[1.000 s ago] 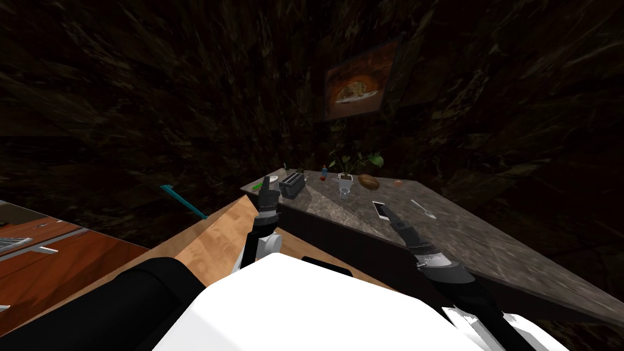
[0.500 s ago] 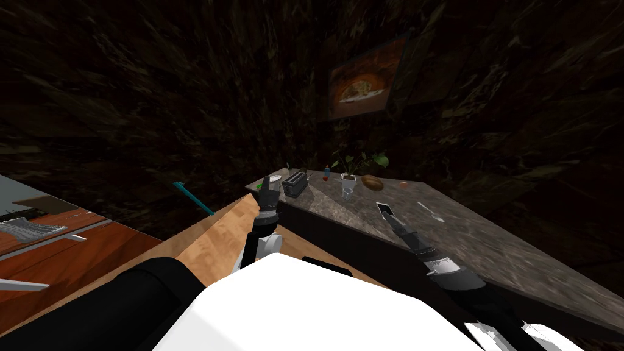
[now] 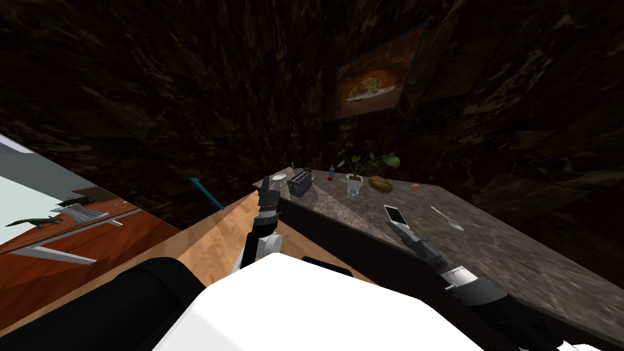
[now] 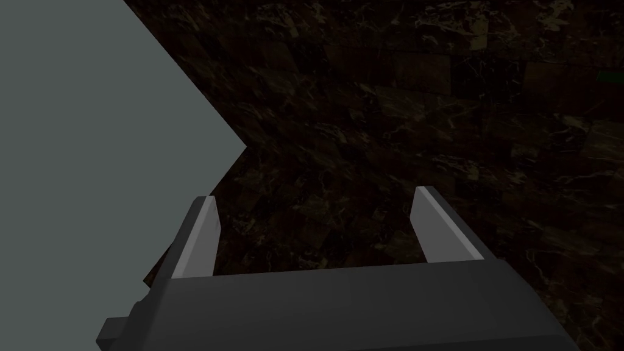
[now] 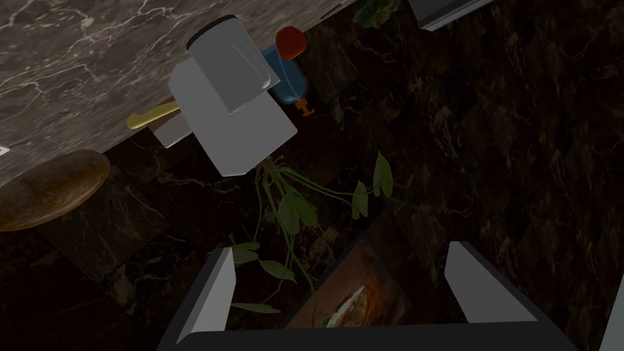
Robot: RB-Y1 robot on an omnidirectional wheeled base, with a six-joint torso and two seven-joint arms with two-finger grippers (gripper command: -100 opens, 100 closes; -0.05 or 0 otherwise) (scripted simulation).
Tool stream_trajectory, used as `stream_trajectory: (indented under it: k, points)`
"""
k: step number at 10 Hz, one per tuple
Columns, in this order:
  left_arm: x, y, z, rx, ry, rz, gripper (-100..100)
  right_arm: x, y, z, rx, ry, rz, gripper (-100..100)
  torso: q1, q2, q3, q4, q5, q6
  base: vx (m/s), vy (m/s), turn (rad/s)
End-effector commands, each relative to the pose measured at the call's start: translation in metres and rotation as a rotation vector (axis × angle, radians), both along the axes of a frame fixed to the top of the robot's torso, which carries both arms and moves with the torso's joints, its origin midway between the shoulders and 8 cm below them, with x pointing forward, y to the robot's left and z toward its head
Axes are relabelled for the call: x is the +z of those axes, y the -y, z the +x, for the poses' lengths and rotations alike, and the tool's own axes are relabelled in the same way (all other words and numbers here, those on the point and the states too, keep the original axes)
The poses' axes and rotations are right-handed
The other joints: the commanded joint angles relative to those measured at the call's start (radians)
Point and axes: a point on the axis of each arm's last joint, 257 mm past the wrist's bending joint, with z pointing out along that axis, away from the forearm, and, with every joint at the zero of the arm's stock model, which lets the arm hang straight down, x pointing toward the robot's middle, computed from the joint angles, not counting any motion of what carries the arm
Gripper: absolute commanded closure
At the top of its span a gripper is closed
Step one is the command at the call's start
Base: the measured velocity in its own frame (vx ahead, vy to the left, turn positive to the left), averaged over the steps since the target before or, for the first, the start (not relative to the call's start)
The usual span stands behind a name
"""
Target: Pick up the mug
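Our right tool (image 3: 397, 223) reaches out over the near edge of a dark marbled worktop (image 3: 499, 250), its two fingers (image 5: 218, 289) standing well apart with nothing between them. Its tips show just beside a white phone (image 3: 395, 214) that lies flat on the worktop; we cannot tell whether they touch it.

The mug (image 5: 228, 61), plain grey, stands upright farther back on the worktop, well apart from the right tool. It sits right in front of a white plant pot (image 5: 244, 131), so close that the two seem to touch in the right wrist view. Green leaves (image 5: 292, 210) spread from the pot toward the dark stone wall (image 3: 183, 91).

Just beside the pot is a blue bottle (image 5: 286, 82) with an orange top, and a yellow thing (image 5: 149, 114) sticks out from behind the pot on the other side. A brown loaf (image 3: 379, 184) lies near the mug toward our right, and a dark toaster (image 3: 300, 182) stands near it toward our left. A spoon (image 3: 448, 218) lies farther right, beyond the phone. A framed picture (image 3: 373, 85) of food hangs on the wall above the plant.

Our left tool (image 3: 267, 184) is held up by the left corner of the worktop, close to the toaster. Its fingers (image 4: 201, 237) are spread apart too, and empty.
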Motion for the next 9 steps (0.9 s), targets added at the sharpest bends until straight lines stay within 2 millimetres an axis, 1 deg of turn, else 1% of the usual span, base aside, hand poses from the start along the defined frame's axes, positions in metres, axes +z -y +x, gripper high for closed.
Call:
stream_trajectory:
  k: [1,2,3,4,5,6,7,8,9]
  points:
    - [0.0,0.0,0.0,0.0,0.0,0.0,0,-0.016,0.018,-0.003,-0.008,-0.048,-0.07,-100,0.0,0.0,0.0,0.0,0.0,0.0,0.001,0.041,0.146]
    - [0.0,0.0,0.0,0.0,0.0,0.0,0,-0.015,0.018,-0.003,0.004,-0.052,-0.086,-100,0.001,0.0,0.0,0.0,0.0,0.0,0.0,0.032,0.083]
    - [0.0,0.0,0.0,0.0,0.0,0.0,0,-0.029,0.035,-0.008,-0.003,-0.091,-0.146,-100,0.0,0.0,0.0,0.0,0.0,0.0,0.008,0.044,0.156]
    - [0.0,0.0,0.0,0.0,0.0,0.0,0,-0.029,0.035,-0.008,0.004,-0.093,-0.155,-100,0.001,-0.001,-0.001,0.0,0.0,-0.001,0.009,0.033,0.084]
    - [0.0,0.0,0.0,0.0,0.0,0.0,0,-0.041,0.054,-0.013,-0.004,-0.132,-0.216,-100,0.0,-0.001,0.0,0.0,0.0,0.0,0.008,0.046,0.204]
    - [0.0,0.0,0.0,0.0,0.0,0.0,0,-0.041,0.054,-0.013,0.003,-0.134,-0.226,-100,0.001,-0.001,-0.001,0.0,0.0,-0.001,0.01,0.037,0.084]
    - [0.0,0.0,0.0,0.0,0.0,0.0,0,-0.052,0.074,-0.019,-0.002,-0.174,-0.292,-100,0.001,-0.001,-0.001,0.0,0.0,0.0,0.014,0.059,0.155]
    - [0.0,0.0,0.0,0.0,0.0,0.0,0,-0.052,0.074,-0.018,0.003,-0.175,-0.298,-100,0.002,-0.001,-0.001,0.0,0.0,0.0,0.016,0.043,0.097]
    - [0.0,0.0,0.0,0.0,0.0,0.0,0,-0.062,0.094,-0.025,-0.002,-0.213,-0.365,-100,0.001,-0.001,-0.001,0.0,0.0,0.0,0.028,0.046,0.2]
